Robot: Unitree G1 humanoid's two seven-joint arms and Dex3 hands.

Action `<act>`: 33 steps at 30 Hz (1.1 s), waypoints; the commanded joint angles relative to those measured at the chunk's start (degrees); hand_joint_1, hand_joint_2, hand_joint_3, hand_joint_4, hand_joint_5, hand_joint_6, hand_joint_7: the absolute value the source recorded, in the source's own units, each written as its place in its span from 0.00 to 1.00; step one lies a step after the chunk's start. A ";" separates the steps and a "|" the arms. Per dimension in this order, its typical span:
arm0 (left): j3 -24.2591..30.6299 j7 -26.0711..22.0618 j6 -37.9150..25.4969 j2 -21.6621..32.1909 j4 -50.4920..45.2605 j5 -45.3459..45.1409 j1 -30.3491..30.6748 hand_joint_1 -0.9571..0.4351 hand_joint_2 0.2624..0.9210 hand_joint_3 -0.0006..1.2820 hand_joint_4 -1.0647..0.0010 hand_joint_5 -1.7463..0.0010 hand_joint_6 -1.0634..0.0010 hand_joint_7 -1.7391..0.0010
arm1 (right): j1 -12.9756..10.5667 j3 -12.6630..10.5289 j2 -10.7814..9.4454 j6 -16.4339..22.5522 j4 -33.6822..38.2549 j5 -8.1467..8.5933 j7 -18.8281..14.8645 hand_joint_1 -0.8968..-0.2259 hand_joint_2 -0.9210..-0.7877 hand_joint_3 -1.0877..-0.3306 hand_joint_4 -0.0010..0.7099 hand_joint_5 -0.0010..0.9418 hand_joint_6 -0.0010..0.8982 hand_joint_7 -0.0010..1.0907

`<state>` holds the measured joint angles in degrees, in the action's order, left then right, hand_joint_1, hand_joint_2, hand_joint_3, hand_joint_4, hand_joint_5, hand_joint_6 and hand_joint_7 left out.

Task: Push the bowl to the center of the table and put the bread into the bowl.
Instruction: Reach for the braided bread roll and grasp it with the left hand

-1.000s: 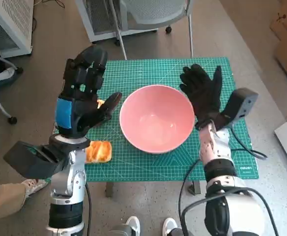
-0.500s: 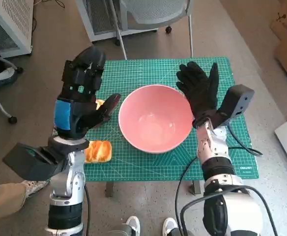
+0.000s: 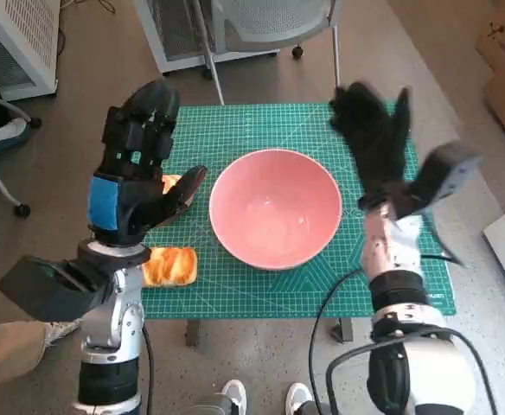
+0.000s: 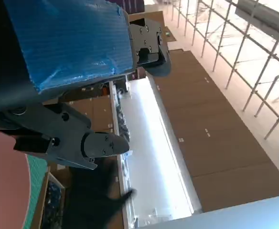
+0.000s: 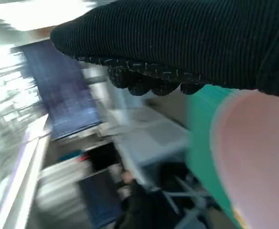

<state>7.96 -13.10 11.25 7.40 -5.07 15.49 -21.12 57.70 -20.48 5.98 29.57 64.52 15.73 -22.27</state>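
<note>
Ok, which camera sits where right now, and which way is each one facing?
Head view: on the robot's head, looking steeply down at the green table; shows both forearms, the left hand, the right hand, the pink bowl and the bread.
Left wrist view: behind the left hand, tipped upward toward wall and ceiling; blue tape covers its upper left.
Right wrist view: behind the right hand, blurred, facing the room.
Shared: all three catch the bowl.

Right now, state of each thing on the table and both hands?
Pink round bowl: upright, empty, about mid-table, untouched.
Golden bread piece: on the green cutting mat near its front left edge, outside the bowl.
Left hand: raised, fingers apart, holding nothing.
Right hand: raised off the bowl, motion-blurred, fingers spread, empty.
</note>
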 commanded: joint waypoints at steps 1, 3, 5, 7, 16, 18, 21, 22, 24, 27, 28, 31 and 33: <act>0.86 0.00 -0.40 1.55 -1.33 -0.44 0.06 0.57 0.98 0.19 0.88 0.93 1.00 0.62 | -2.29 -0.12 1.11 5.06 -5.28 1.80 -4.66 0.63 0.00 0.53 0.38 0.01 0.40 0.01; 1.01 -0.01 -0.51 1.92 -1.32 -0.31 -0.17 0.57 0.98 0.19 0.88 0.93 1.00 0.62 | -3.31 0.17 1.19 6.18 -8.55 2.71 -6.37 0.63 0.00 0.55 0.40 0.01 0.41 0.01; 1.12 -0.03 -0.62 2.35 -1.39 -0.25 -0.46 0.57 0.98 0.19 0.88 0.93 1.00 0.62 | -5.03 0.97 1.16 6.80 -13.48 3.38 -7.53 0.62 0.00 0.56 0.42 0.02 0.42 0.02; 1.22 -0.05 -0.68 2.67 -1.43 -0.29 -0.67 0.57 0.99 0.18 0.88 0.93 1.00 0.62 | -6.35 1.57 1.15 6.61 -17.04 3.85 -8.08 0.62 0.00 0.57 0.43 0.02 0.43 0.02; 1.78 -1.36 -1.24 6.22 -3.54 -1.17 -0.26 0.56 0.98 0.16 0.86 0.94 1.00 0.60 | -13.32 4.25 2.05 3.83 -33.05 4.89 -7.87 0.56 0.00 0.68 0.48 0.02 0.47 0.03; 1.82 -1.89 -1.32 7.19 -4.00 -1.42 0.04 0.56 0.98 0.16 0.87 0.94 1.00 0.61 | -14.27 4.65 2.11 3.33 -34.88 4.74 -7.44 0.55 0.00 0.69 0.49 0.02 0.48 0.03; 2.02 -4.15 -2.00 11.34 -5.14 -3.48 1.06 0.56 0.97 0.15 0.87 0.94 1.00 0.65 | -15.81 5.12 2.15 2.99 -37.41 4.61 -6.88 0.54 0.00 0.71 0.50 0.02 0.48 0.03; 2.10 -4.61 -2.18 12.13 -5.33 -3.86 1.25 0.56 0.97 0.15 0.87 0.94 1.00 0.66 | -16.11 5.25 2.14 2.85 -37.91 4.61 -6.72 0.53 0.00 0.71 0.50 0.02 0.48 0.03; 2.24 -6.87 -4.26 16.60 -6.89 -6.27 2.41 0.56 0.95 0.14 0.87 0.94 1.00 0.68 | -16.81 5.42 2.17 2.70 -38.86 4.61 -6.37 0.53 0.00 0.71 0.51 0.02 0.48 0.03; 2.41 -9.74 -7.16 21.78 -8.97 -8.76 3.88 0.60 0.87 0.12 0.86 0.94 0.97 0.69 | -17.45 5.59 2.24 2.66 -39.55 4.47 -5.88 0.52 0.00 0.71 0.51 0.02 0.48 0.03; 2.42 -11.02 -8.47 23.85 -9.92 -9.74 4.54 0.59 0.87 0.12 0.88 0.95 0.98 0.69 | -17.58 5.60 2.27 2.77 -39.52 4.38 -5.70 0.52 0.00 0.71 0.51 0.02 0.48 0.03; 2.23 -13.26 -11.61 27.89 -12.19 -11.72 5.96 0.59 0.86 0.11 0.89 0.96 0.99 0.68 | -17.85 5.69 2.36 2.95 -39.48 4.21 -5.31 0.52 0.00 0.71 0.51 0.02 0.48 0.02; 1.87 -14.38 -13.82 30.26 -13.80 -13.45 6.94 0.60 0.84 0.10 0.89 0.96 0.98 0.68 | -17.94 5.79 2.34 3.03 -39.40 4.12 -5.03 0.52 0.00 0.71 0.51 0.01 0.47 0.02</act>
<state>9.93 -25.45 0.54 34.08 -15.77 4.50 -15.87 41.26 -15.13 8.32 33.02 25.09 20.06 -27.97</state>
